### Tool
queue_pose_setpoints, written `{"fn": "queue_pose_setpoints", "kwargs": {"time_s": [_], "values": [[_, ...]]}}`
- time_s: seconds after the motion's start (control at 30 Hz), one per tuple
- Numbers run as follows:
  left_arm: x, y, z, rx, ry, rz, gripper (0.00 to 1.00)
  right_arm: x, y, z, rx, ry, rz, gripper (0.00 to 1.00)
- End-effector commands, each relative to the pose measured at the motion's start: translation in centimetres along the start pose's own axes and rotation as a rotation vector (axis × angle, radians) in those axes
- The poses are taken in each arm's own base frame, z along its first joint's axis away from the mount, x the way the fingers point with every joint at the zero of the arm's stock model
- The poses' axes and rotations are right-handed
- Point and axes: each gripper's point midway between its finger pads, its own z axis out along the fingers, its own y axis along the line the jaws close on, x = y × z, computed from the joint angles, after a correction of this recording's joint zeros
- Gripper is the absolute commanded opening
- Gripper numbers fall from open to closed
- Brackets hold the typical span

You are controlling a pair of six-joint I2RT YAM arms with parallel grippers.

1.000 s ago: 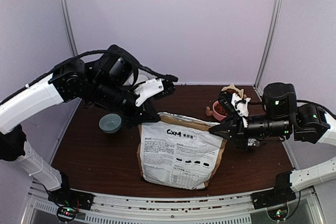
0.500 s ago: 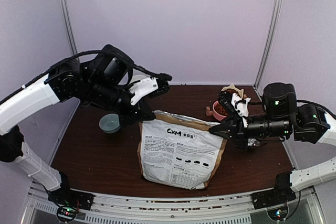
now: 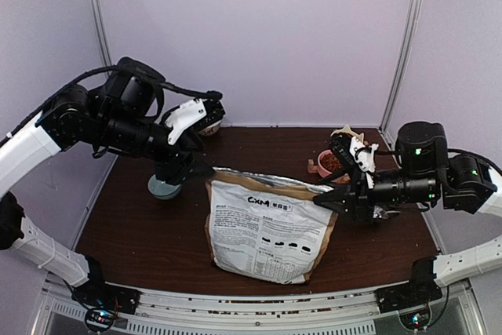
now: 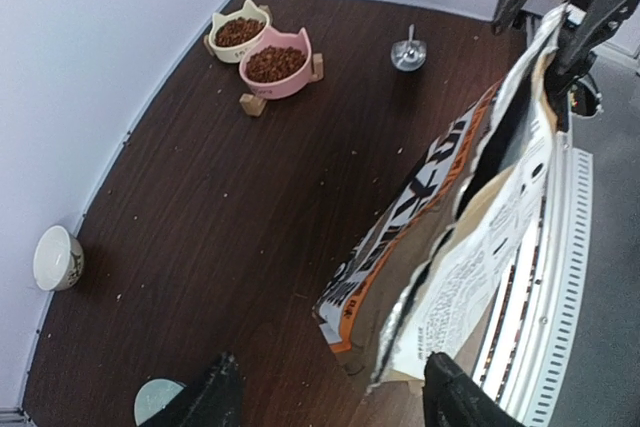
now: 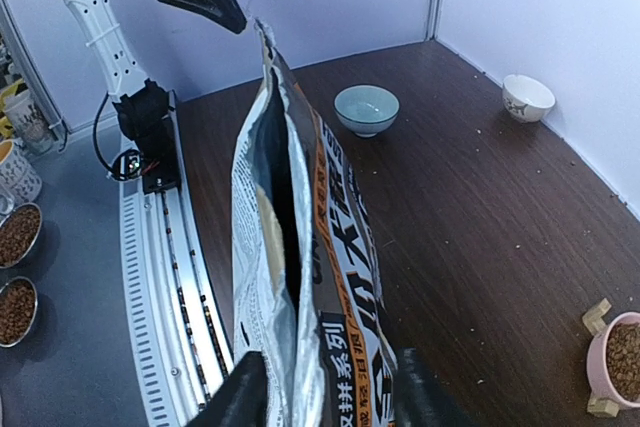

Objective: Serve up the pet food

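The brown CXM bag (image 3: 267,229) stands upright mid-table with its torn top gaping (image 5: 285,197). My left gripper (image 4: 330,359) is open and clear of the bag's near corner (image 4: 365,297). From above it (image 3: 188,170) hangs just left of the bag, over a teal bowl (image 3: 163,187). My right gripper (image 5: 330,359) is open, its fingers straddling the bag's right top corner (image 3: 323,198) without pinching it. Pet food fills a pink cat-ear bowl (image 4: 277,64) and a cream one (image 4: 238,31) at the back right.
The empty teal bowl (image 5: 366,107) sits left of the bag, and a small white cup (image 4: 57,257) stands by the back wall. A metal scoop (image 4: 408,52) lies near the right arm. Loose kibble crumbs dot the dark table (image 3: 141,233).
My left gripper let go of the bag's left top corner, opened wide and drew back to the left. My right gripper's jaws parted on the right corner. The bag stays standing.
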Motion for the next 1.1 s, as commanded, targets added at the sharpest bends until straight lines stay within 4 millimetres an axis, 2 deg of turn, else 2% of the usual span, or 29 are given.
{"fn": "queue_pose_setpoints", "kwargs": {"time_s": [0.0, 0.2, 0.27, 0.3, 0.37, 0.5, 0.73, 0.87, 0.97, 1.07], "values": [[-3.1, -1.6, -1.4, 0.108, -0.152, -0.007, 0.65, -2.0, 0.3, -1.1, -0.019, -0.045, 0.006, 0.54], [-5.6, -3.2, -1.9, 0.209, -0.249, -0.009, 0.65, -1.7, 0.5, -1.1, -0.031, -0.002, 0.004, 0.69], [-6.3, -3.7, -1.3, 0.213, -0.25, 0.014, 0.65, -1.3, 0.5, -1.5, -0.027, 0.002, 0.01, 0.71], [-6.6, -3.8, -0.9, 0.207, -0.243, 0.024, 0.65, -1.1, 0.5, -1.8, -0.025, -0.003, 0.015, 0.7], [-7.4, -4.4, 0.0, 0.207, -0.225, 0.043, 0.65, -0.7, 0.3, -2.4, -0.015, -0.021, 0.032, 0.6], [-9.0, -6.5, 2.1, 0.259, -0.209, 0.073, 0.65, 0.1, 0.3, -3.2, -0.013, -0.049, 0.059, 0.51], [-11.1, -9.1, 5.6, 0.364, -0.192, 0.067, 0.63, 0.9, 0.7, -2.5, -0.042, -0.047, 0.073, 0.4], [-11.3, -10.1, 7.1, 0.417, -0.16, 0.053, 0.59, 0.8, 0.7, -2.2, -0.04, -0.058, 0.074, 0.37], [-11.0, -10.8, 8.1, 0.442, -0.128, 0.053, 0.56, 0.6, 0.5, -2.1, -0.032, -0.063, 0.07, 0.27], [-10.5, -11.1, 8.8, 0.455, -0.106, 0.052, 0.52, 0.6, 0.4, -2.0, -0.023, -0.062, 0.06, 0.1]]}}
